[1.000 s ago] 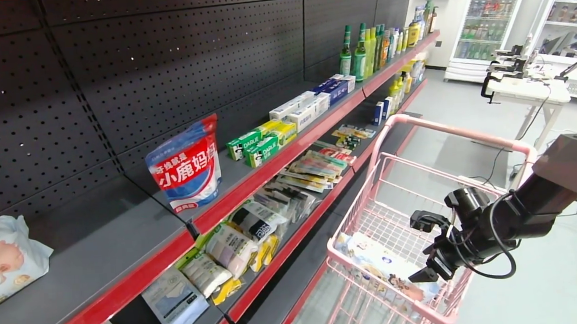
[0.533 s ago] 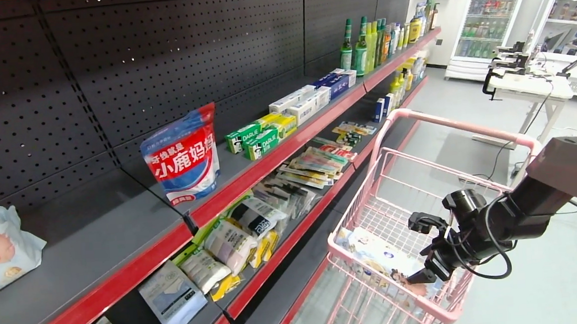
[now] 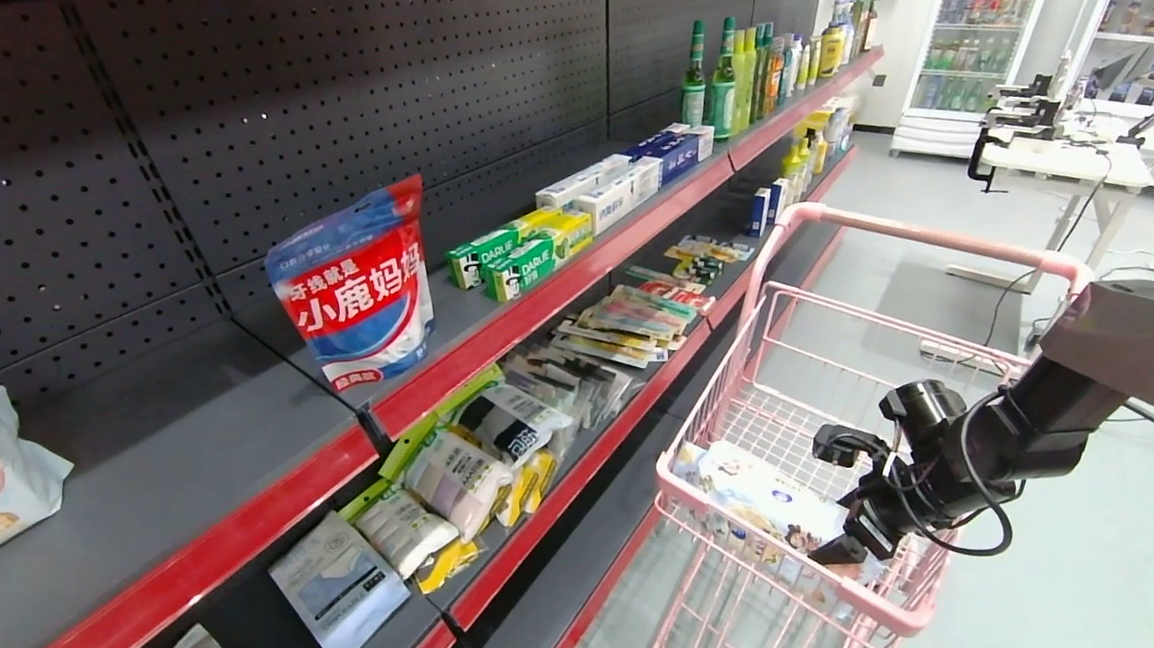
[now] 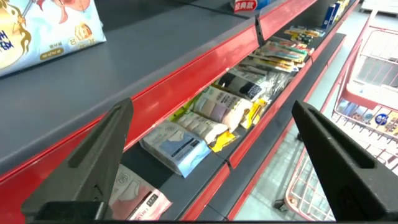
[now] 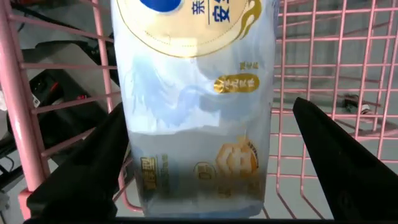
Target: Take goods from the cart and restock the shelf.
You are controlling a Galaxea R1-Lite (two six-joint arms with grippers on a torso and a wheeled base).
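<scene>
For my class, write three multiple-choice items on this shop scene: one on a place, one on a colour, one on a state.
1. Where does the pack by the right claw lie?
A. on the top shelf
B. in the cart
C. on the floor

2. What colour is the cart?
A. pink
B. blue
C. green

3. How does the red and blue pouch sit on the shelf?
A. lying flat
B. hanging from a peg
C. standing upright

Answers:
1 B: the pack rests inside the wire basket, with the claw beside it.
2 A: the handle and wires are all pink.
3 C: the pouch stands on its base near the shelf's red edge.
</scene>
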